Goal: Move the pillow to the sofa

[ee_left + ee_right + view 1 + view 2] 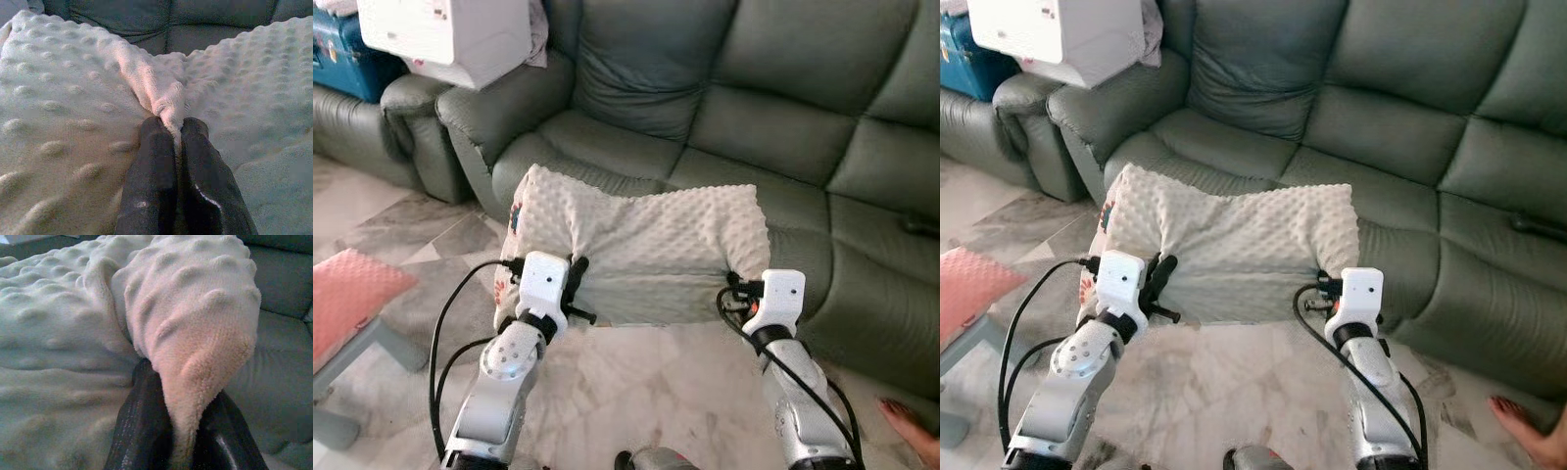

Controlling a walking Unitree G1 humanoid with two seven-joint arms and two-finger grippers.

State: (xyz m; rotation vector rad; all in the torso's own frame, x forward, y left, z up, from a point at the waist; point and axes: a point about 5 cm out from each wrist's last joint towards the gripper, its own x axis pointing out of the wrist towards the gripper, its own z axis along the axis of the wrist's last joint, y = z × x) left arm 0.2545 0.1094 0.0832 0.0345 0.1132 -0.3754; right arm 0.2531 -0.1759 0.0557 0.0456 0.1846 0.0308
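Note:
A cream pillow (641, 245) with a bumpy dotted cover hangs in the air between my two arms, just in front of the grey-green leather sofa (754, 127). My left gripper (579, 286) is shut on its near left edge; the left wrist view shows a fold of the pillow (166, 98) pinched between both fingers (154, 161). My right gripper (736, 289) is shut on the near right corner, where the pillow (195, 318) droops over the black fingers (142, 426). The far edge of the pillow reaches over the sofa's seat front.
A white box (450, 34) rests on the sofa's left armrest, with a blue case (342, 54) to its left. A pink pillow lies on a grey stool (347, 299) on the marble floor to my left. A person's foot (911, 421) shows at the lower right.

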